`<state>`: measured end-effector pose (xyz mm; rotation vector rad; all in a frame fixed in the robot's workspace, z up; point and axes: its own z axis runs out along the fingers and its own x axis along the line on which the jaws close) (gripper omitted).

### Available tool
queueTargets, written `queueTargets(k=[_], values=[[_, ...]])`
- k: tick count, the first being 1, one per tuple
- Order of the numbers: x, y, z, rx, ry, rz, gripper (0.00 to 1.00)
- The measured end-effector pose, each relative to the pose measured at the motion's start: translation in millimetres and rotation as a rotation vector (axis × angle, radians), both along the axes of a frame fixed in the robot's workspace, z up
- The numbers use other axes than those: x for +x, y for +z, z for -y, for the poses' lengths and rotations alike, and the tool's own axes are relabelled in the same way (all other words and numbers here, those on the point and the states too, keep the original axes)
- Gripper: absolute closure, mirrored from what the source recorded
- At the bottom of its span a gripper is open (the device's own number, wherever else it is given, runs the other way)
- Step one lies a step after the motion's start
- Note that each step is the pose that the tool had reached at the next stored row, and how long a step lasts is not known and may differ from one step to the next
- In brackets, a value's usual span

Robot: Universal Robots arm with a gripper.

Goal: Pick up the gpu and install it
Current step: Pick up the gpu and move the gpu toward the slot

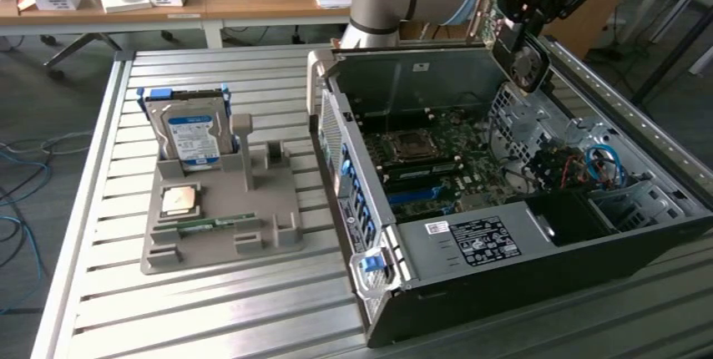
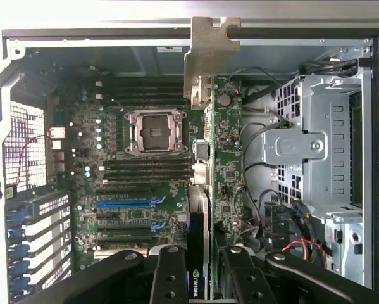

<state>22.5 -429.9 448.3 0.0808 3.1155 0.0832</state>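
My gripper (image 2: 203, 269) is clamped on the gpu (image 2: 226, 164), black fingers (image 2: 170, 272) pinching it on both faces. The card hangs edge-on to my wrist, its pale bracket (image 2: 209, 47) at the far end. It is above the open computer case (image 1: 535, 250), not touching the motherboard (image 2: 132, 158) below. I judge the pick-up done and the install in hand: I am carrying the card over the board. Seating it calls for its bottom edge squared to an expansion slot (image 2: 129, 204) and its bracket toward the case's rear wall. The fixture tray (image 1: 223, 234) sits well apart on the exterior view's left.
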Motion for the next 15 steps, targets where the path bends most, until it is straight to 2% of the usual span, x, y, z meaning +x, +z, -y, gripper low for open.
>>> queueTargets(k=[6,15], values=[[0.1,-3.5,0.0,-0.0001,0.000,0.0000,0.73],[0.1,-17.9,0.0,0.0000,0.000,0.0000,0.73]])
